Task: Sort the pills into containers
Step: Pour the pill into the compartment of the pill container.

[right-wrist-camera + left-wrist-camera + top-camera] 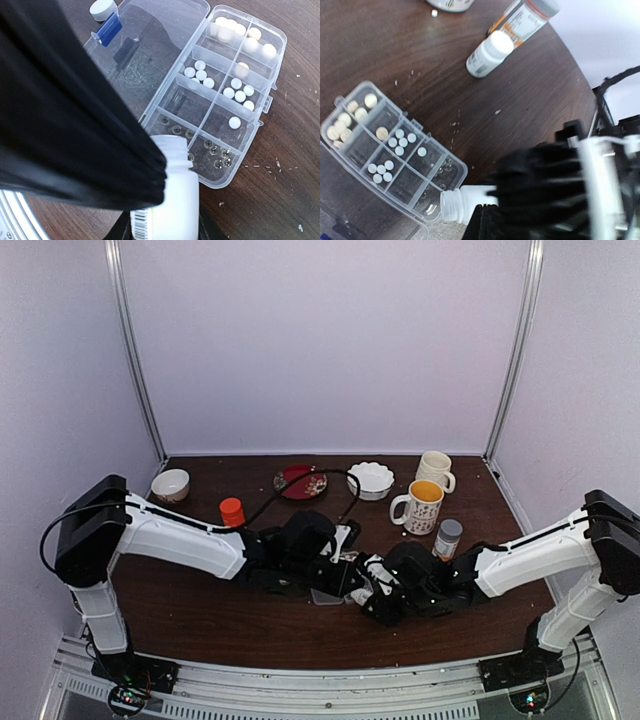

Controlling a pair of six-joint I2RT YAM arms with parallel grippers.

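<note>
The clear pill box lies open on the brown table, its lid folded back. It also shows in the left wrist view. Round whitish pills sit in several cells; small clear beads lie in the end cells. My right gripper is shut on an uncapped white bottle, tilted with its mouth over the box's near end cells. My left gripper is shut, right by that bottle. The blurred black mass beside its jaws in the left wrist view is my right gripper.
A capped white bottle lies beside an orange bottle, with a loose pill near. A white cap lies by the lid. At the back stand two mugs, bowls, a red plate and an orange-capped bottle.
</note>
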